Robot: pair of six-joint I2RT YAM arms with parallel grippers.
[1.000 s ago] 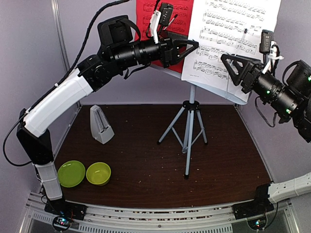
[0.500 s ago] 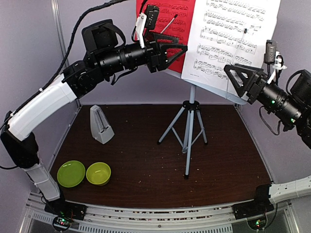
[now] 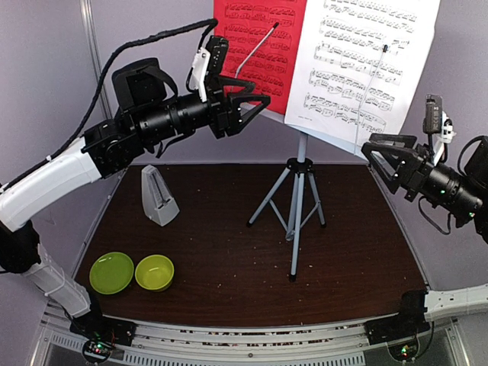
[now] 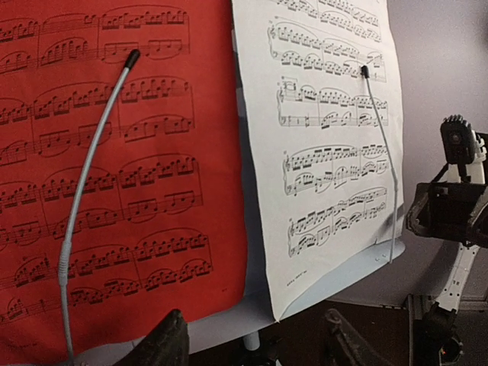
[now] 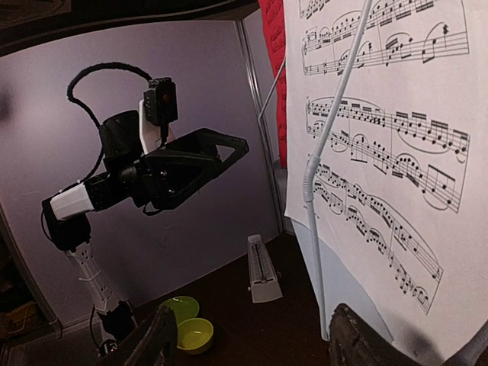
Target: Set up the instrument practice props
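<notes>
1. Two lime-green bowls (image 3: 111, 272) sit side by side at the lower left of the top view, on the dark table (image 3: 229, 267)
2. The whitish pyramid metronome (image 3: 158, 197) stands upright above them in the frame, well apart from the stand
3. The left gripper (image 3: 259, 103) hangs at upper centre-left near the red sheet's lower edge, its fingers spread wide with nothing between them
4. The red music sheet (image 3: 263, 30) rests on the stand's desk at top centre, with a thin wire arm (image 3: 255, 47) lying across it
5. The music stand (image 3: 297, 206) is upright at mid-table on its tripod
6. The white music sheet (image 3: 366, 57) sits just right of the red one, overlapping its edge
7. The right gripper (image 3: 381, 152) is at the right, near the desk's lower right corner, its jaws wide and empty
</notes>
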